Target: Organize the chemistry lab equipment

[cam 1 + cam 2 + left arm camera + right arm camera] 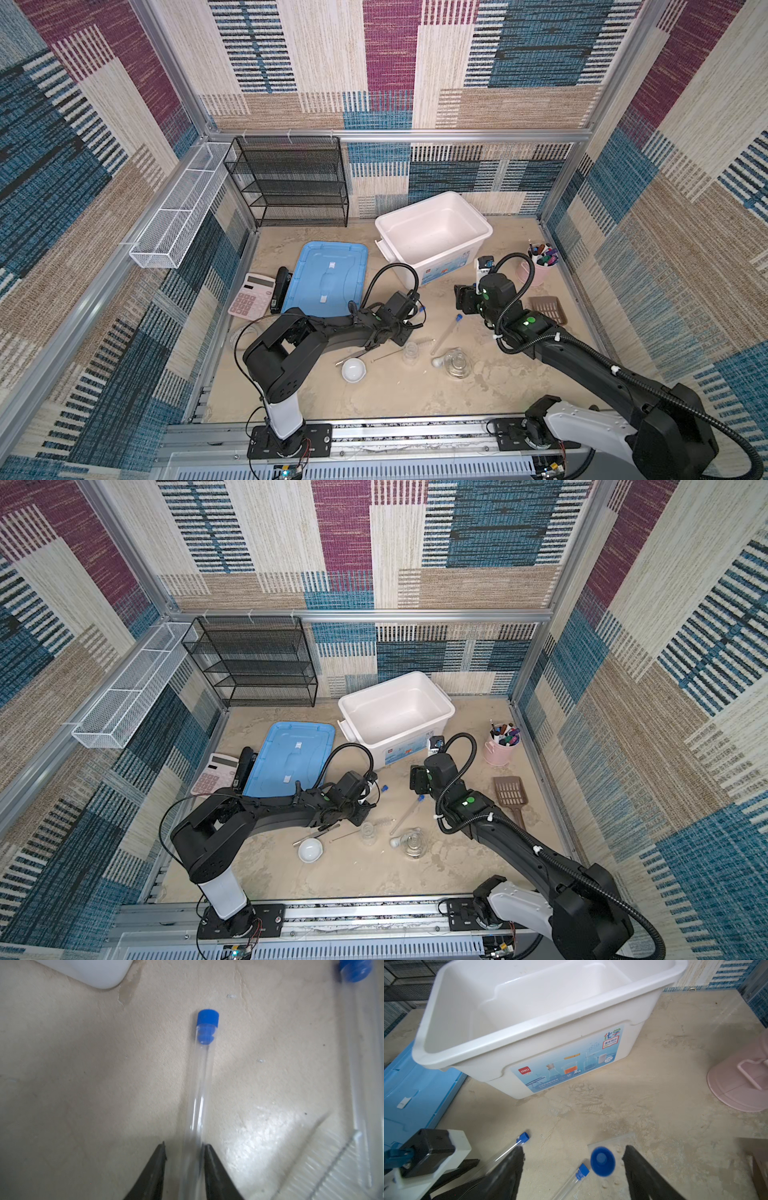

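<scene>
In the left wrist view a clear blue-capped test tube lies on the table between the fingers of my left gripper. One finger touches the tube and a narrow gap shows at the other. A second tube lies to its right. My right gripper stands wide open above the table. A blurred blue cap shows end-on between its fingers, touching neither. Nearer the front lie the white dish, tweezers, wire brush, beaker and flask.
An open white bin stands behind the grippers, with its blue lid flat to its left. A pink calculator and a black stapler lie further left. A pink pen cup and a brown scoop are at the right.
</scene>
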### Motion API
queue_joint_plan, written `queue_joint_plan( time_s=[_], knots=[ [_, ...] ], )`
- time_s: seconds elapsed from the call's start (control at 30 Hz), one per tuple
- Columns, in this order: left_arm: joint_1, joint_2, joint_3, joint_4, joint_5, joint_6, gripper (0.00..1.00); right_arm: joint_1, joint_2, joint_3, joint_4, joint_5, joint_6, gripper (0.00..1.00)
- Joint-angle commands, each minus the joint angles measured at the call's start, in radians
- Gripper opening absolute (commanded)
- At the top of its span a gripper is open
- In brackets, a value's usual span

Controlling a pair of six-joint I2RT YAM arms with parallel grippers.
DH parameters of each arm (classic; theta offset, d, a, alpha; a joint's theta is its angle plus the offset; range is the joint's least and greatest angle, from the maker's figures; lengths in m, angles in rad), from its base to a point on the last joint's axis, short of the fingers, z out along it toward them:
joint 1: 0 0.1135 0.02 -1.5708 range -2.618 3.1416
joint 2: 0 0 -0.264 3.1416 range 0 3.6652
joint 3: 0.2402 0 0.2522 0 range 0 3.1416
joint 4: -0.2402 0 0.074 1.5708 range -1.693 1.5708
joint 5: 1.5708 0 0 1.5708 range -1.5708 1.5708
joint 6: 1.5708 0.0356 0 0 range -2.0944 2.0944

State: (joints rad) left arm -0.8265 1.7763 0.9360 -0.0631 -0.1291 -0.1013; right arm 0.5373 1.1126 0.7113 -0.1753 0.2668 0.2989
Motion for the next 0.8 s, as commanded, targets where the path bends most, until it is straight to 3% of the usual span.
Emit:
queue_joint_plan(
  time_s=[0.0, 0.53, 0.77],
  knots=[
    [0.001, -0.011, -0.007, -0.003, -0.021, -0.01, 0.3, 0.002, -0.01, 0.013, 0.058, -0.047, -0.004, 0.8],
    [0.001, -0.09, -0.069, 0.081, -0.023, -0.007, 0.24, 0.002, -0.035, -0.014, 0.174, -0.253, 0.037, 0.79],
    [0.001, -0.067, -0.054, 0.057, -0.02, 0.009, 0.28, 0.003, -0.036, -0.011, 0.175, -0.267, 0.042, 0.78]
  ],
)
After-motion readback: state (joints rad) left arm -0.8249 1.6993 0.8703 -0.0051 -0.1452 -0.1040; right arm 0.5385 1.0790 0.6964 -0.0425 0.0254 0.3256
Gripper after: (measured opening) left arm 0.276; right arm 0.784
